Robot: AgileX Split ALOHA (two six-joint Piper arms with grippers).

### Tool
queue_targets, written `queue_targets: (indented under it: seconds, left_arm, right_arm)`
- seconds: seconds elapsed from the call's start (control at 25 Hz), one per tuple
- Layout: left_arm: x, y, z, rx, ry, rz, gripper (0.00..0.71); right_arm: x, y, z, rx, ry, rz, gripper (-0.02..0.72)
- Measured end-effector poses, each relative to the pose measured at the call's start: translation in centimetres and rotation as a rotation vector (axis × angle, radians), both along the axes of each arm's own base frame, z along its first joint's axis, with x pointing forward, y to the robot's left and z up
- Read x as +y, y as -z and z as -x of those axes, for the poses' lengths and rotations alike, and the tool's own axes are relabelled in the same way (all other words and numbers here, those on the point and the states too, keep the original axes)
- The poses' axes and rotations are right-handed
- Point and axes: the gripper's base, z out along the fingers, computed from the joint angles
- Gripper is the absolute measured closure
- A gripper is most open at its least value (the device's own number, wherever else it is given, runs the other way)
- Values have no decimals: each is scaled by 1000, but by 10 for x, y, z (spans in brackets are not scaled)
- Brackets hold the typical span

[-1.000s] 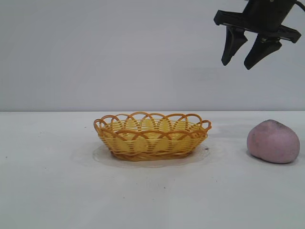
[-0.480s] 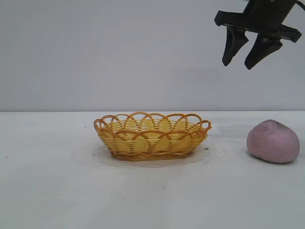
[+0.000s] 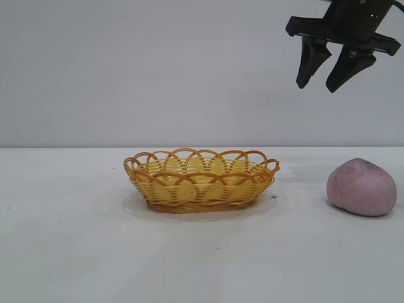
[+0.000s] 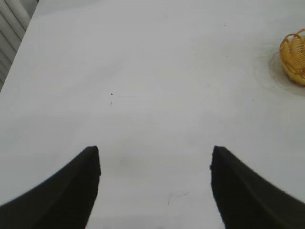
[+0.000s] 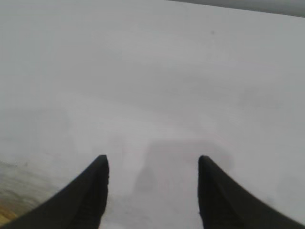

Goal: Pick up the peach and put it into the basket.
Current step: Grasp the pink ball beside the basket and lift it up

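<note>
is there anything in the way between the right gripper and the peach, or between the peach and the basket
Nothing visible blocks either path. The right gripper hangs open, high above the table, up and somewhat left of the peach, with only air between them. Between the peach and the basket lies only bare table.

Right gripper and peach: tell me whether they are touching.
Apart. The exterior view shows the right gripper open and high above the table, with clear background between its fingertips and the peach resting on the table below.
</note>
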Motion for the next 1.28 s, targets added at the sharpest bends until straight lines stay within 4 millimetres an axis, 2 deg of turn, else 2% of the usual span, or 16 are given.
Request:
queue_targets:
  seconds: [0.92,1.28]
  left_arm:
    - [0,0,0,-2,41,1,276]
    - [0,0,0,-2,39,4,276]
  right_arm:
    - [-2,3,3,27,-37,54,322]
    - [-7,3,11,85,-100,142,322]
